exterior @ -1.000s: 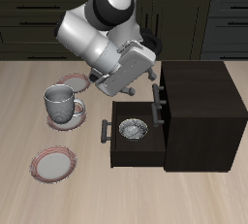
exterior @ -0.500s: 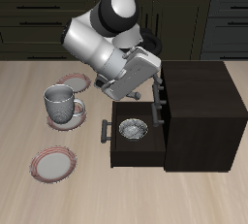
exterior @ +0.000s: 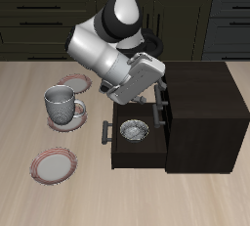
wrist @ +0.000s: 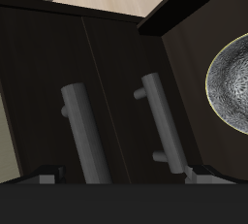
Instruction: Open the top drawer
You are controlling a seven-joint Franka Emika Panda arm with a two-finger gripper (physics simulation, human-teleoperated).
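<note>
The dark brown wooden cabinet (exterior: 200,108) stands on the table with its drawer fronts facing the mug. Its lowest drawer (exterior: 135,150) is pulled out. The top drawer (wrist: 39,82) is shut. Its grey bar handle (wrist: 87,141) sits beside the grey handle (wrist: 163,121) of the shut drawer below it. In the exterior view the top handle (exterior: 161,89) is partly hidden behind my gripper (exterior: 153,97). The gripper (wrist: 124,176) is open and empty, close in front of the two handles, with both lying between its fingertips (wrist: 44,176).
A patterned bowl (exterior: 134,129) lies in the pulled-out lowest drawer, whose handle (exterior: 105,132) sticks out toward the mug. A grey mug (exterior: 62,105) stands on a red-rimmed plate (exterior: 70,81). Another plate (exterior: 54,164) lies nearer the table's front edge.
The arm has swung toward the cabinet, bringing the open gripper close to the upper drawer fronts. The drawers and tableware have not moved.
</note>
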